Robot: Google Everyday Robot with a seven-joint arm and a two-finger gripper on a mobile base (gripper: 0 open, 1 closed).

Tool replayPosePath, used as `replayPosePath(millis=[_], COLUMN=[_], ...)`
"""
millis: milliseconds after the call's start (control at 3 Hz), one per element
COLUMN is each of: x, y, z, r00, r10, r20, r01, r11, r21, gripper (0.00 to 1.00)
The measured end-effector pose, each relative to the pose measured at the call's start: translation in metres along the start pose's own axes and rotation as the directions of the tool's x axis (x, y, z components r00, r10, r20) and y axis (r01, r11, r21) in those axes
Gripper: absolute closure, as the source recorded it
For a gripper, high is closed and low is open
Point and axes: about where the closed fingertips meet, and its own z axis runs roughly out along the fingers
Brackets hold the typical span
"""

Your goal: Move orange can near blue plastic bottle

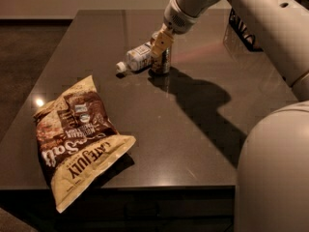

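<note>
Camera view: the orange can (161, 65) is seen standing upright on the dark table (193, 144), toward its far edge, with the gripper (161, 43) set directly over its upper part, so the can's top is hidden behind it. Whether the gripper is clamped on the can or merely around it cannot be told. The blue plastic bottle (135, 58) is laid on its side just beside the can, white cap pointed away from it. A chip bag (77, 139) is spread well apart, near the front corner.
</note>
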Motion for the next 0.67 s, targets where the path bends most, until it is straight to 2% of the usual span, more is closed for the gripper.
replayPosePath(millis=[333,667], x=[-0.0001,-0.0001], y=[0.0007,0.0007], z=[0.0028,0.0029], r00=[1.000,1.000], r10=[-0.001,-0.001], r20=[-0.001,-0.001], r01=[0.001,0.001], r11=[1.0000,1.0000], r21=[-0.004,-0.004], gripper=[0.00,0.00])
